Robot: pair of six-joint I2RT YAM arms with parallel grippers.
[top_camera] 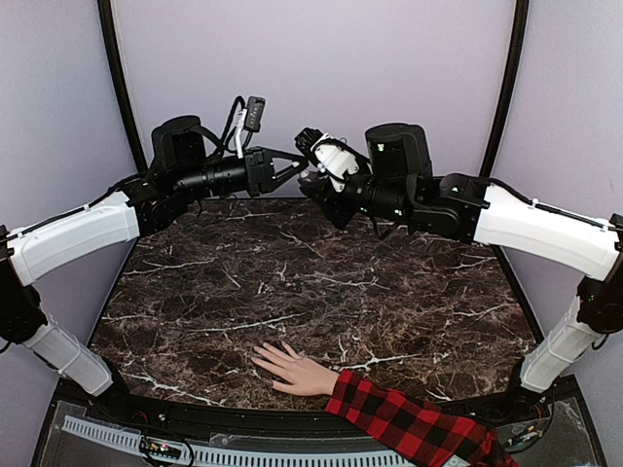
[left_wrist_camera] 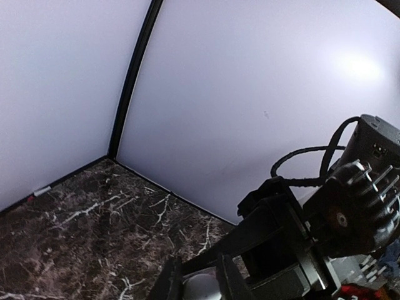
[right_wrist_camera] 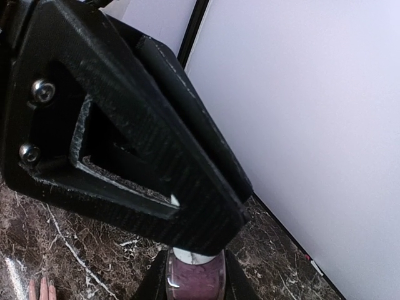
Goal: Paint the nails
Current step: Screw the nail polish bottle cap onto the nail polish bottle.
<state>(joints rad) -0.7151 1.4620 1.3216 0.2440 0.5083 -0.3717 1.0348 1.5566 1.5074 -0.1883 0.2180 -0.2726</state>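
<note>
high over the far side of the marble table (top_camera: 292,272), the two arms meet nose to nose. the right gripper (right_wrist_camera: 195,290) is clamped on the body of a small polish bottle (right_wrist_camera: 195,272) with purple-pink contents. the left gripper (left_wrist_camera: 200,281) stands narrow around its white cap (right_wrist_camera: 190,255), both fingers looking flush against it.

the nails (top_camera: 259,356) are well apart from all this, at the near edge of the table. they tip the spread fingers of a pale hand (top_camera: 297,372) lying palm down in a red-and-black plaid sleeve (top_camera: 399,418).

the nails look tiny, hard and smooth, and are likely to shed polish onto the surrounding skin under a heavy stroke. they offer nothing to grip and call for a light brush touch only. the real hold is probably the cap, if it carries the brush. the bottle looks light, slick and breakable, and is best pinched square across its body.
</note>
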